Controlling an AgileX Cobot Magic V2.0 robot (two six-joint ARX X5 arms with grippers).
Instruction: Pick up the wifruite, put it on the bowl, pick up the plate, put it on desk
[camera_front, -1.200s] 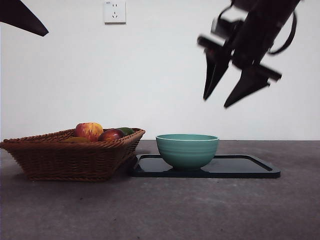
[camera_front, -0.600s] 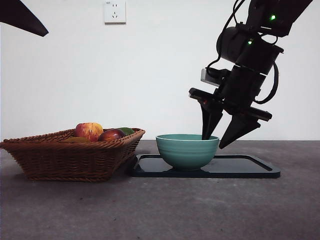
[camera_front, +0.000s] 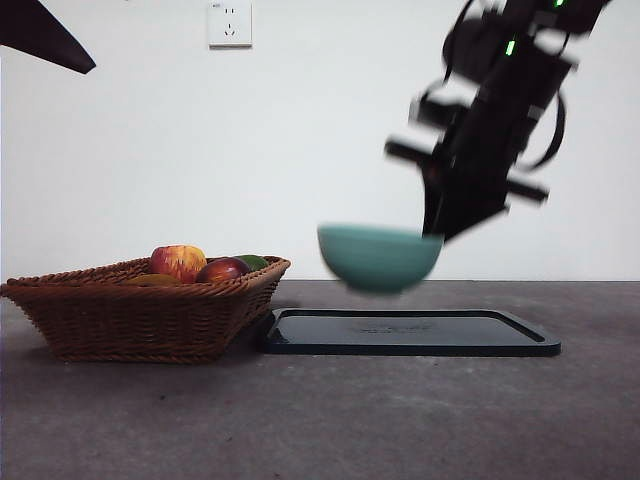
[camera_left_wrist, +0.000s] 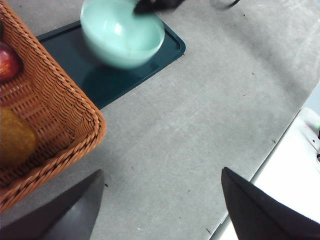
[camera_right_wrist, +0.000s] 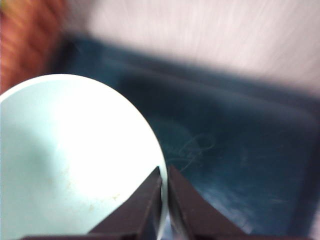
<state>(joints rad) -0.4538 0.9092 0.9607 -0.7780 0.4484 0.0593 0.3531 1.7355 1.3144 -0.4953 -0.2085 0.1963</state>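
I had my right gripper (camera_front: 437, 232) clamped on the rim of the bowl (camera_front: 379, 256), one jaw inside the wall and one outside, pinched nearly together around the thin edge. The bowl hung clear above the dark tray (camera_front: 410, 332), touching nothing but my jaws, and it looked empty inside in my wrist view. Its open mouth faced up, roughly level, so its weight hung from the side I gripped, away from the basket (camera_front: 140, 308).

The wifruite (camera_left_wrist: 14, 138) lay in that basket, beside the apple (camera_front: 178, 262) and the dark red fruit (camera_front: 222, 270), well apart from the bowl. My left gripper (camera_left_wrist: 160, 210) hovered above the desk (camera_front: 320, 420) just beside the basket with its jaws spread wide and nothing between them. I judged that arm the nearer one to the wifruite; the bowl I carried lay beyond the basket's tray-side rim.
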